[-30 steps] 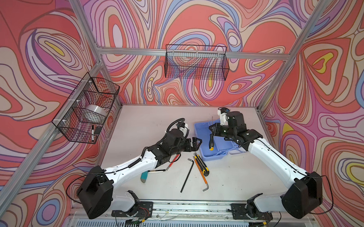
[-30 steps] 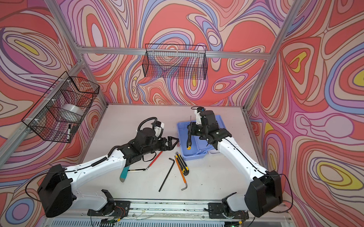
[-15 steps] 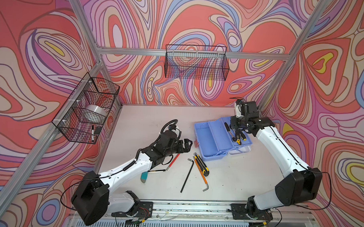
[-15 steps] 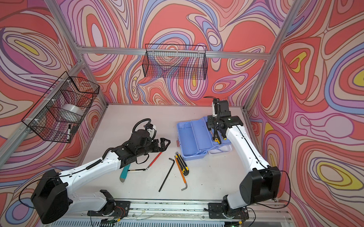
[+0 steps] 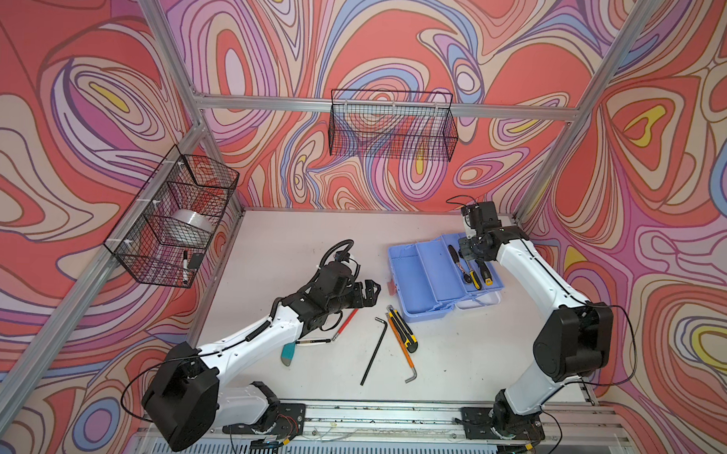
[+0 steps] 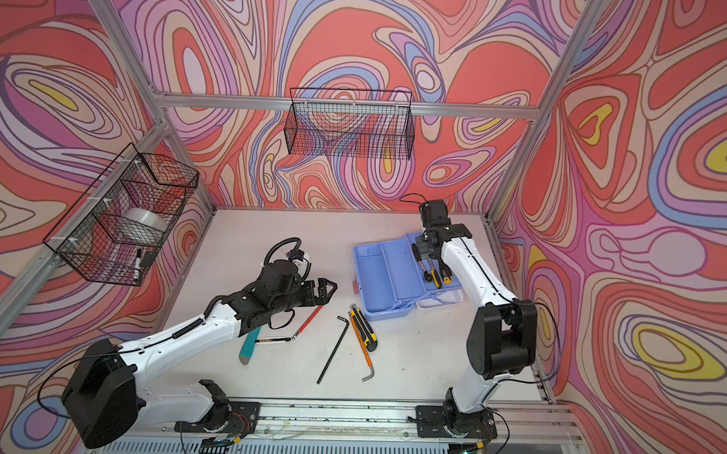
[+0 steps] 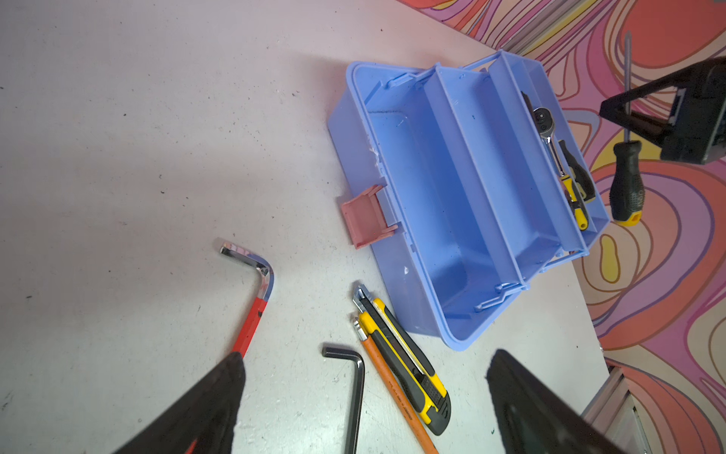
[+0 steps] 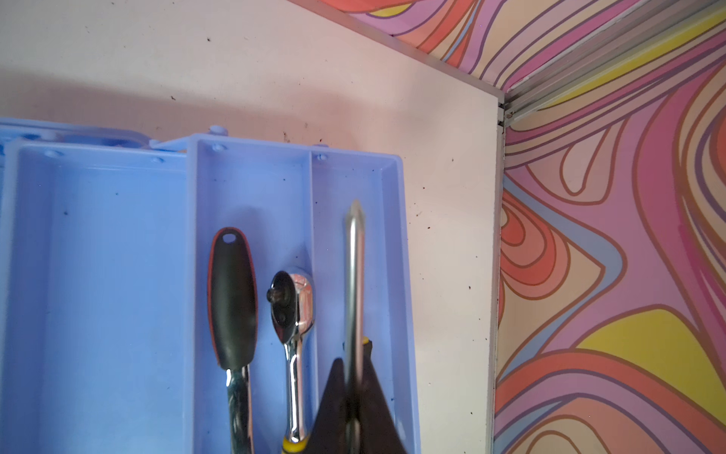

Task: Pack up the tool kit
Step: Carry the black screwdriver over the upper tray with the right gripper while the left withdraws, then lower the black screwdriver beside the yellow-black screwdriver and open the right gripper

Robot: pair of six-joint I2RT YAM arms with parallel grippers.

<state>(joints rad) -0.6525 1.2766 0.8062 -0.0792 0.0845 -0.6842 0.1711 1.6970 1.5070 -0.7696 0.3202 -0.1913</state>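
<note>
The toolbox (image 5: 424,280) sits open at the right rear of the table (image 5: 294,242), with a ratchet (image 8: 292,302) in its outer tray (image 8: 251,188). Our right gripper (image 8: 354,377) pinches a screwdriver (image 8: 354,255) by the shaft above that tray. Our left gripper (image 5: 370,292) hangs spread wide and empty near the red hex key (image 5: 346,321)

Both top views overlook the whole table (image 5: 291,234) from above (nearly alike); both wrist cameras closely share the toolbox (image 7: 432,196).
</note>
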